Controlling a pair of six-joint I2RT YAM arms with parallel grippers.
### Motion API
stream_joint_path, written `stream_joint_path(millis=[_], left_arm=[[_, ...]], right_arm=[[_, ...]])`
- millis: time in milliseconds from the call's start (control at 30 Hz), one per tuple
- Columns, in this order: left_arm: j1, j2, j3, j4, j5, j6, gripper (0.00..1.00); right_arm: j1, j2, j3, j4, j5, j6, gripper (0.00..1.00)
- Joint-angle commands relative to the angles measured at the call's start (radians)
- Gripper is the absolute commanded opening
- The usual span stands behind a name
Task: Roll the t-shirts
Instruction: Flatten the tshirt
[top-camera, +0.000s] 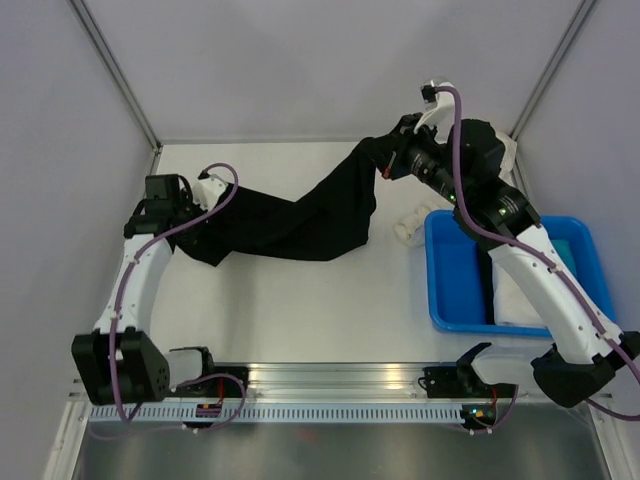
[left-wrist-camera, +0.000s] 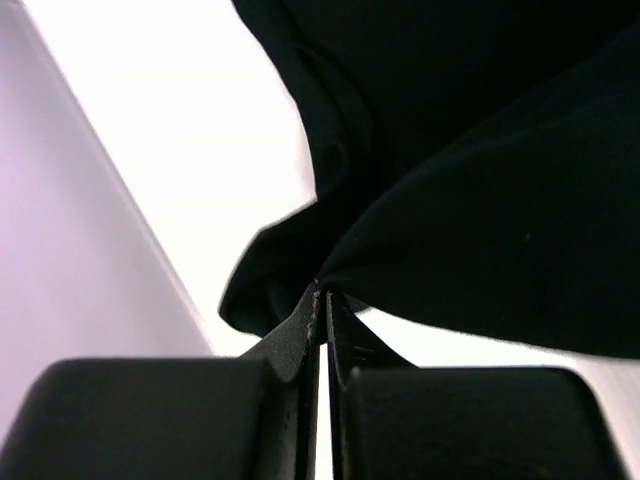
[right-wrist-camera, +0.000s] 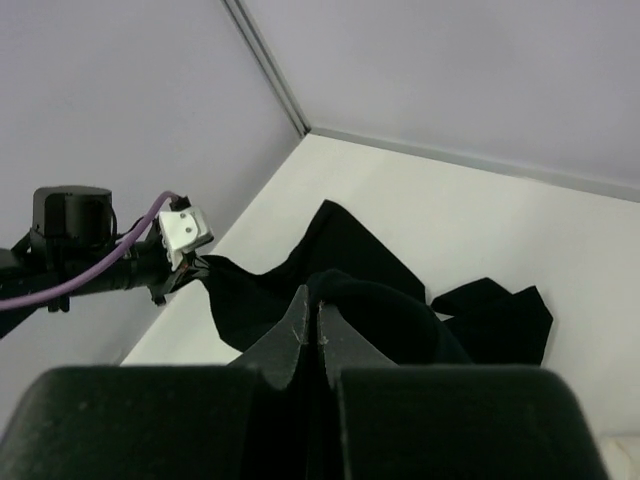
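White tabletop (top-camera: 300, 310), bounded by pale lilac-grey walls, carries the workpiece.

1. Black t-shirt (top-camera: 300, 215): it is stretched in a long, sagging band across the far half of the table, from my left gripper (top-camera: 203, 192) near the left edge to my right gripper (top-camera: 386, 166) high up, just right of the middle. The middle of the band lies bunched on the surface.

2. Left gripper (left-wrist-camera: 322, 292): the jaws are closed, fingertips pressed together, with a fold of the black t-shirt (left-wrist-camera: 480, 200) pinched between them, low over the table.

3. Right gripper (right-wrist-camera: 311, 305): the jaws are closed, clamping an edge of the black t-shirt (right-wrist-camera: 370, 270). This end is raised above the table, and the fabric drapes down and away toward the left gripper (right-wrist-camera: 185, 270).

4. Blue tub (top-camera: 440, 290): it stands on the right side of the table, under my right arm. A cream-white cloth (top-camera: 520, 300) and a teal cloth (top-camera: 572, 248) lie inside. A small white object (top-camera: 408, 226) rests on the table just beside the tub's far left corner.
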Motion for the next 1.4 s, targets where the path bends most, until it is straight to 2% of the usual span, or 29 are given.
stream_joint_path(millis=[0, 33, 100, 133, 200, 233, 333, 400, 533, 633, 700, 800, 933, 1033, 1267, 1367], left_arm=[[0.037, 0.182, 0.085, -0.014, 0.056, 0.067, 0.02], [0.041, 0.224, 0.101, 0.007, 0.053, 0.067, 0.04], [0.046, 0.346, 0.142, 0.062, 0.041, 0.039, 0.12], [0.046, 0.382, 0.158, 0.146, 0.011, -0.012, 0.14], [0.046, 0.485, 0.219, 0.228, -0.023, -0.069, 0.27], [0.046, 0.523, 0.248, 0.236, -0.036, -0.123, 0.4], [0.045, 0.598, 0.328, 0.228, -0.069, -0.166, 0.58], [0.045, 0.57, 0.295, 0.227, -0.05, -0.165, 0.6], [0.043, 0.328, 0.144, 0.215, 0.028, -0.124, 0.63], [0.037, 0.197, 0.031, 0.124, 0.094, -0.084, 0.63], [0.02, 0.174, -0.058, 0.046, 0.099, -0.05, 0.63], [0.003, 0.183, -0.173, 0.041, 0.035, 0.004, 0.65], [-0.001, 0.206, -0.224, 0.058, 0.036, 0.01, 0.75], [-0.014, 0.221, -0.255, 0.122, 0.03, 0.005, 0.78], [-0.021, 0.341, -0.255, 0.198, -0.008, -0.034, 0.75], [-0.018, 0.376, -0.239, 0.216, -0.016, -0.048, 0.7]], right_arm=[[-0.013, 0.096, -0.001, -0.005, 0.015, -0.029, 0.0], [-0.019, 0.117, 0.002, 0.003, 0.006, -0.032, 0.0], [-0.025, 0.182, 0.013, 0.034, -0.014, -0.032, 0.0], [-0.033, 0.208, 0.018, 0.043, -0.02, -0.035, 0.0], [-0.042, 0.286, 0.054, 0.051, -0.02, -0.038, 0.0], [-0.055, 0.343, 0.073, 0.043, -0.025, -0.035, 0.0], [-0.076, 0.401, 0.11, 0.04, -0.045, -0.012, 0.0], [-0.084, 0.424, 0.102, 0.051, -0.052, -0.003, 0.01], [-0.091, 0.42, 0.055, 0.077, -0.034, -0.009, 0.0], [-0.095, 0.418, 0.024, 0.086, -0.031, -0.011, 0.0], [-0.096, 0.414, -0.004, 0.095, -0.033, -0.009, 0.0], [-0.096, 0.4, -0.033, 0.103, -0.039, -0.006, 0.0], [-0.096, 0.377, -0.066, 0.111, -0.042, -0.002, 0.0], [-0.096, 0.363, -0.099, 0.123, -0.04, 0.001, 0.0], [-0.096, 0.349, -0.134, 0.129, -0.03, 0.005, 0.0], [-0.096, 0.349, -0.131, 0.128, -0.031, 0.0, 0.0]])
